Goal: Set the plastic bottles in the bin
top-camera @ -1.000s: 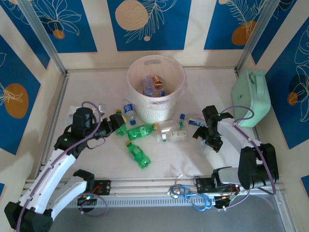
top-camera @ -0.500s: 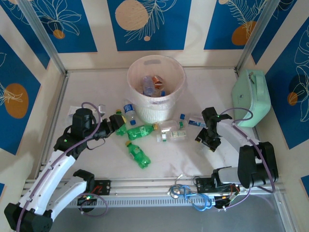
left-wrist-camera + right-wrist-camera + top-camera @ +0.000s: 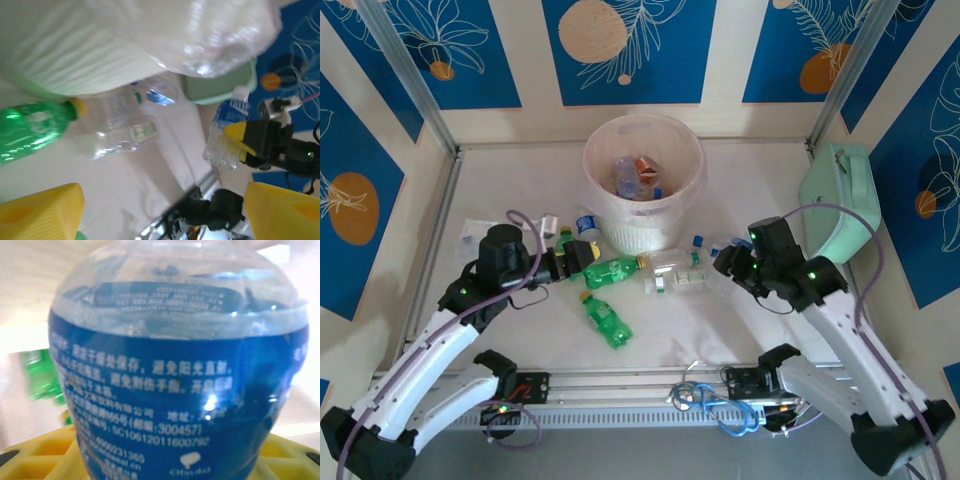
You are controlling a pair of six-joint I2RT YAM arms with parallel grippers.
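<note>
Now the right gripper (image 3: 728, 261) is clamped on a smooth, clear plastic bottle (image 3: 175, 380) with a glossy blue label, a waffle-patterned yellow finger (image 3: 35, 452) against it. The left gripper (image 3: 585, 253) has its blocky yellow fingers spread wide with nothing between them. One green bottle (image 3: 612, 270) with a yellow cap lies just ahead of it, and a second green one (image 3: 607, 322) lies behind it. Two crumpled clear bottles (image 3: 677, 271) lie between the grippers. Beyond both stands the round pale bin (image 3: 620, 228), several bottles inside
</note>
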